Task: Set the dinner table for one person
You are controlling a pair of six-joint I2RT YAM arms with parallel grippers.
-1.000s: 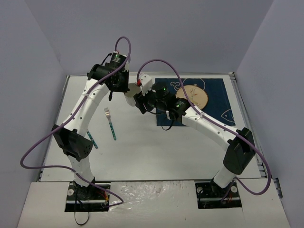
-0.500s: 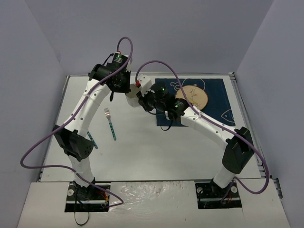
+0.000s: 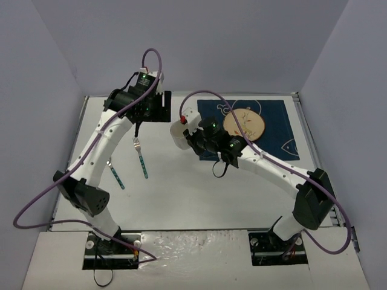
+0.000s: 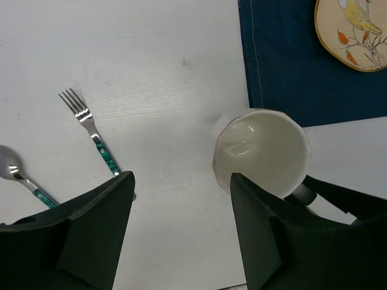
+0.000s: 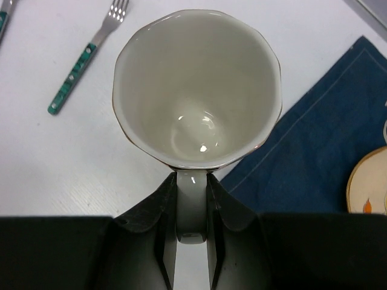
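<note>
The white table (image 3: pixel 181 193) has a flat matte top with thin metal edging. From its middle in the top view, with 12 o'clock at the far edge, a navy cloth placemat (image 3: pixel 278 121) lies at about 2 o'clock. A fork (image 3: pixel 141 158) with a teal handle lies at 9 o'clock, tines toward 12. A matching spoon (image 3: pixel 116 175) lies at the fork's 8 o'clock, near but apart from it.

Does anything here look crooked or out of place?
The fork and spoon lie slanted on the bare table, well left of the placemat and plate. Nothing is spilled; the cup is empty.
</note>
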